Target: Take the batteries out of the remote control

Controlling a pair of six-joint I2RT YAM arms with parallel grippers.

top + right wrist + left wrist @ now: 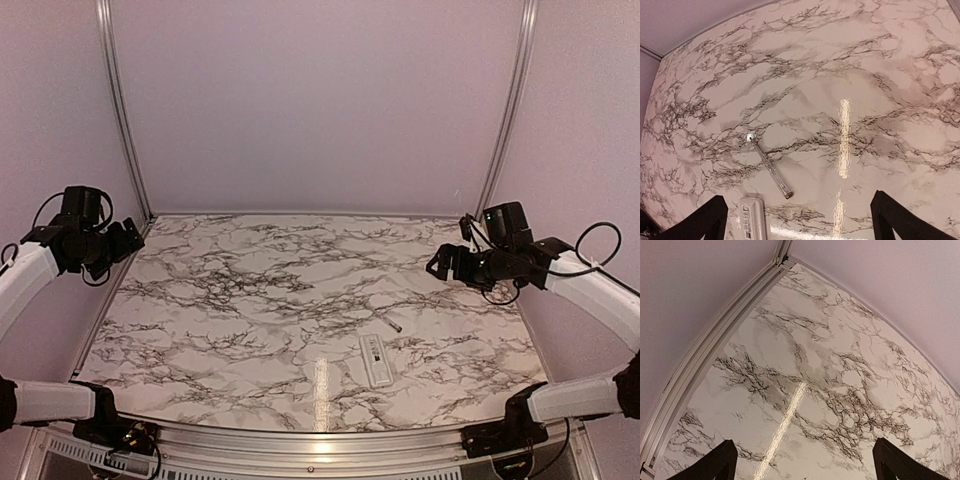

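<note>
Nothing unloaded yet, it seems. The slim white plastic remote control [374,360] is lying untouched, batteries unseen. The left gripper [128,238] and right gripper [443,262] are hovering, jaws wide, empty.

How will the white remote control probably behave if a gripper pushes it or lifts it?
The remote control lies flat on the glossy marble table, so it would probably slide, not roll or tip. It looks like a slim rigid plastic bar, so likely stiff and light. Its low profile may make gripping awkward.
</note>
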